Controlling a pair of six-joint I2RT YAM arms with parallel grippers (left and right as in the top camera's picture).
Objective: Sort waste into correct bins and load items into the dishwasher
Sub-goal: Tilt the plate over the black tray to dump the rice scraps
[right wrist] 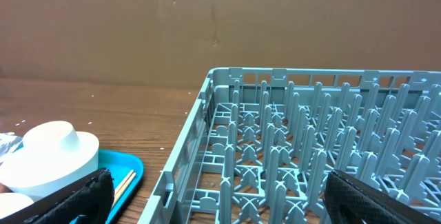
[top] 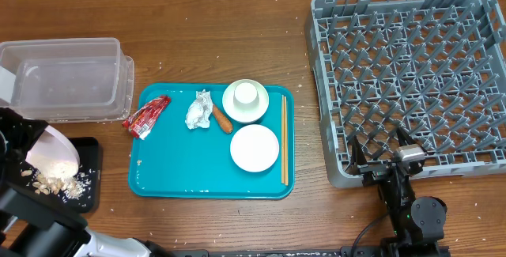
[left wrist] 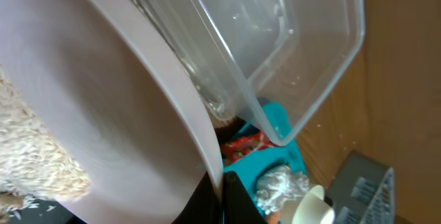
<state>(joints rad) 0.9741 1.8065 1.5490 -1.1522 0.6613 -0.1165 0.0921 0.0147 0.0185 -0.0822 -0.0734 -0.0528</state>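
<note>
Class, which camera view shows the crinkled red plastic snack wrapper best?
The overhead view: the crinkled red plastic snack wrapper lies whole across the teal plastic tray's left edge. The left wrist view catches only a red sliver near the clear plastic tub; the right wrist view misses it.

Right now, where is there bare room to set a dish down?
Free: the teal tray's front-left corner, below the red wrapper and left of the round white dish; the wood strip between tray and grey dish rack; the empty rack itself. Crowded: the tray's back half, with foil wad, sausage and white cup; chopsticks line its right edge.
</note>
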